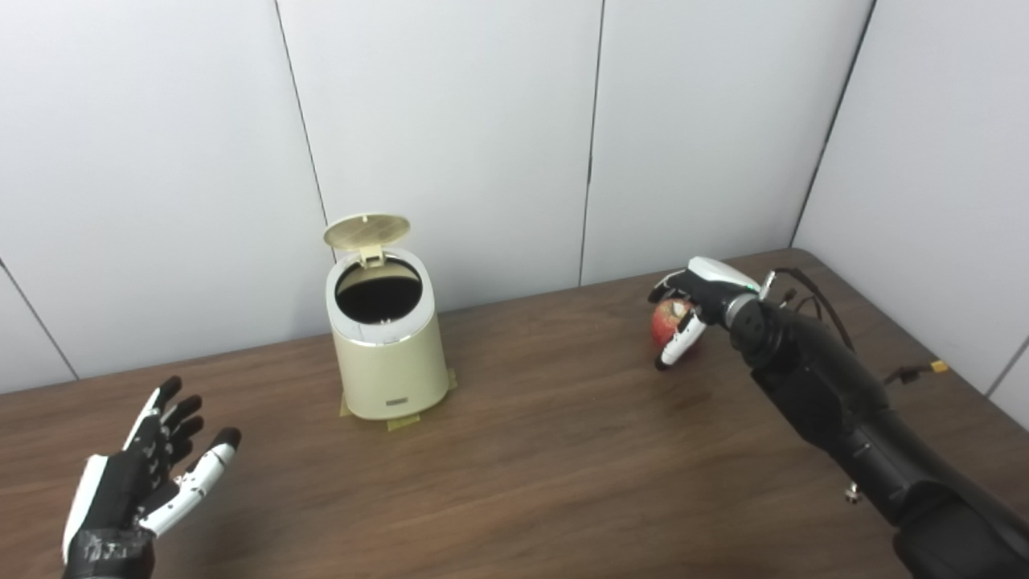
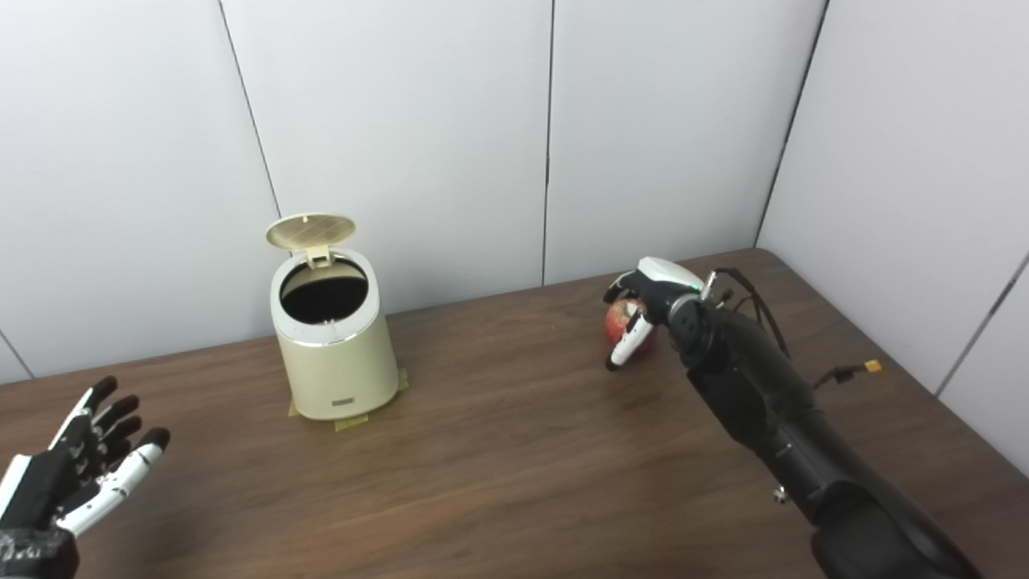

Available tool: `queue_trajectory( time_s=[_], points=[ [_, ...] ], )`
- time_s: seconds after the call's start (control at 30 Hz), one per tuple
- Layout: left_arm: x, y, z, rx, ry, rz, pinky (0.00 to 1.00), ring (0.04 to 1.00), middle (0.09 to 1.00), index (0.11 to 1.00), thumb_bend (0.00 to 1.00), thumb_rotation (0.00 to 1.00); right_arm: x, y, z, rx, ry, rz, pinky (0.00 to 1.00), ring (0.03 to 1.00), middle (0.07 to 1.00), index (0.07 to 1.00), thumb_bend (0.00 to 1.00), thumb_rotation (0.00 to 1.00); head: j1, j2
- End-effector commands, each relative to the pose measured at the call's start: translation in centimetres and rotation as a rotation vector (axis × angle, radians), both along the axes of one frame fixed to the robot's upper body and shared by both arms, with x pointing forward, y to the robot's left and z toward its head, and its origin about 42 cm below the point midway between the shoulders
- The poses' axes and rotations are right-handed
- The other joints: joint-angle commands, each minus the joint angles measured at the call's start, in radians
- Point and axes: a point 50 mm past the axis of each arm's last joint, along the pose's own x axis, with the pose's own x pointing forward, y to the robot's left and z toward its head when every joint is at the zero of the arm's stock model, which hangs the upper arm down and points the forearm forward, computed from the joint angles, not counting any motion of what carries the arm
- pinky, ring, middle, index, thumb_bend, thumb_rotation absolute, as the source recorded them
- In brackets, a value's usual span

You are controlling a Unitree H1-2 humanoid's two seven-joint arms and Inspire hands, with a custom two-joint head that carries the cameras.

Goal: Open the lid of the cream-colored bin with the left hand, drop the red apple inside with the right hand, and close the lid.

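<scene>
— What fills the frame? A dark wood-grain counter runs the width of the scene, meeting pale wall panels split by thin dark vertical seams.

— And the smaller details? Strips of yellowish tape lie flat on the counter, left of center. A small yellow connector on a dark cable rests near the right edge.

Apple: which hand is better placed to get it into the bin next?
Right. The right hand is already closing around the red apple, and the lid stands open. The left hand is open, away from both.
</scene>
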Motion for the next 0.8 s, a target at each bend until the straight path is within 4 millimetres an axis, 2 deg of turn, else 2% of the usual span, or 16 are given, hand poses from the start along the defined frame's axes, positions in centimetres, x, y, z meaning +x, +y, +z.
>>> queue_trajectory(
  time_s=[0.0, 0.2, 0.27, 0.3, 0.33, 0.37, 0.43, 0.47, 0.6, 0.77],
  points=[
    [0.50, -0.05, 1.82, 0.009, -0.065, -0.005, 0.94, 0.915, 0.926, 1.000, 0.48, 0.25, 0.74, -0.35, 2.81, -0.028, -0.079, -0.005, 0.65, 0.693, 0.730, 0.751, 0.79, 0.08, 0.000, 0.003],
    [0.46, 0.05, 1.85, 0.006, -0.066, -0.007, 0.97, 0.927, 0.931, 1.000, 0.47, 0.24, 0.52, -0.23, 2.56, -0.032, -0.092, 0.024, 0.61, 0.656, 0.702, 0.720, 0.78, 0.05, 0.001, 0.004],
    [0.48, 0.06, 1.84, 0.005, -0.066, -0.007, 0.97, 0.930, 0.935, 1.000, 0.47, 0.24, 0.52, -0.26, 2.46, -0.038, -0.119, 0.027, 0.61, 0.639, 0.676, 0.666, 0.77, 0.01, 0.000, 0.005],
    [0.49, 0.06, 1.84, 0.006, -0.066, -0.007, 0.97, 0.928, 0.934, 1.000, 0.47, 0.24, 0.50, -0.25, 2.46, -0.030, -0.138, 0.021, 0.60, 0.622, 0.655, 0.581, 0.65, 0.07, 0.001, 0.005],
    [0.50, 0.06, 1.85, 0.008, -0.065, -0.007, 0.96, 0.928, 0.934, 1.000, 0.47, 0.24, 0.47, -0.23, 2.46, -0.023, -0.150, 0.015, 0.56, 0.585, 0.579, 0.517, 0.58, 0.03, 0.001, 0.005],
    [0.51, 0.06, 1.85, 0.011, -0.065, -0.006, 0.97, 0.928, 0.934, 1.000, 0.48, 0.25, 0.50, -0.20, 2.50, -0.012, -0.143, -0.001, 0.51, 0.553, 0.547, 0.498, 0.55, 0.01, -0.001, 0.006],
    [0.49, 0.03, 1.86, 0.006, -0.066, -0.006, 0.97, 0.932, 0.933, 1.000, 0.48, 0.25, 0.54, -0.11, 2.69, -0.002, -0.104, -0.007, 0.46, 0.462, 0.512, 0.487, 0.53, 0.00, -0.003, 0.005],
    [0.48, 0.02, 1.87, 0.004, -0.067, -0.006, 0.98, 0.934, 0.934, 1.000, 0.48, 0.24, 0.54, -0.08, 2.75, 0.000, -0.092, -0.006, 0.45, 0.447, 0.507, 0.487, 0.52, 0.00, -0.003, 0.005],
    [0.40, -0.24, 1.92, -0.002, -0.071, -0.009, 0.96, 0.929, 0.933, 1.000, 0.48, 0.23, 0.40, -0.21, 3.03, -0.003, -0.072, 0.003, 0.47, 0.451, 0.514, 0.476, 0.52, 0.00, -0.002, 0.006],
    [0.48, -0.43, 1.90, -0.019, -0.071, -0.014, 0.97, 0.933, 0.935, 1.000, 0.49, 0.25, 0.43, -0.41, 3.03, -0.003, -0.086, 0.003, 0.45, 0.443, 0.500, 0.481, 0.52, 0.00, 0.003, 0.007]
  ],
)
